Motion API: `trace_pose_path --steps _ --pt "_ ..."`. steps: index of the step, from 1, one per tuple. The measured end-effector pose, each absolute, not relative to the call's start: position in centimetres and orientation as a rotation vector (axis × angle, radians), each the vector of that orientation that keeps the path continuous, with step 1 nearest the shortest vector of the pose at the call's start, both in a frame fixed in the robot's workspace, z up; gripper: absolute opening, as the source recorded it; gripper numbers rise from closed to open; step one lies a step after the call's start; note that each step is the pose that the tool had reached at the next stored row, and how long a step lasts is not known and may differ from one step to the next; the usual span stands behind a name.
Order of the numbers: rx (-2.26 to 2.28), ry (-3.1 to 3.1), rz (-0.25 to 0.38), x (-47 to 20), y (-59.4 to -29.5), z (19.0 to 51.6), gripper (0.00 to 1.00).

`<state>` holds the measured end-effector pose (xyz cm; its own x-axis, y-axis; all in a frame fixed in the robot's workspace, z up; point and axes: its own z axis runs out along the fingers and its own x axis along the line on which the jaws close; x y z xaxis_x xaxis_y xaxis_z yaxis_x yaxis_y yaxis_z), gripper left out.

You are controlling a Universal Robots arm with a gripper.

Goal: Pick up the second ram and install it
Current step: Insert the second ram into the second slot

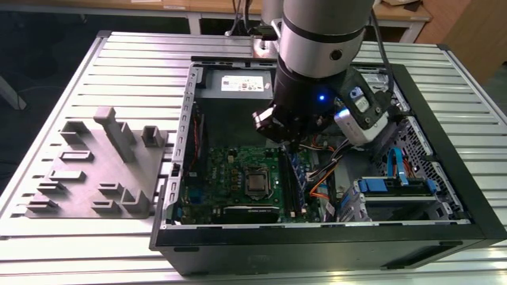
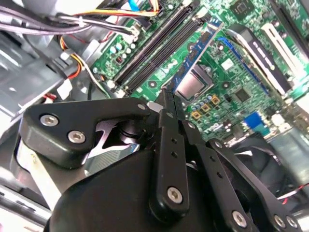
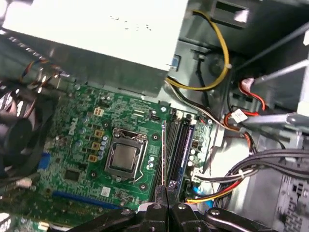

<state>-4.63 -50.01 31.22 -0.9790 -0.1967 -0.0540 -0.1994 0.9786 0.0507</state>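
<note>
**Second stick's in the hand, hovering by the slots**

Nearest in the exterior view is the black computer case [image 1: 317, 246], side panel off, sitting on the slatted worktop [image 1: 142, 65]. A grey plastic fixture [image 1: 103, 178] sits just beside it on the exterior view's left.

Further in, the hand [image 1: 289, 141] hangs down into the case over the green motherboard [image 1: 230, 178]. In the first wrist view its fingers [image 3: 159, 210] are pinched nearly together on the second ram [image 3: 164, 154], which sticks out past the tips edge-on. The stick is between the CPU socket [image 3: 124, 157] and the black memory slots [image 3: 182, 145], right beside the slots.

At the far end is the power supply [image 1: 237, 83].
</note>
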Motion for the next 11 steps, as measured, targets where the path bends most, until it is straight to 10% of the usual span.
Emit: trace_pose_path --steps 11 --pt "-0.031 3.087 0.079 -4.63 -50.01 31.06 0.08"
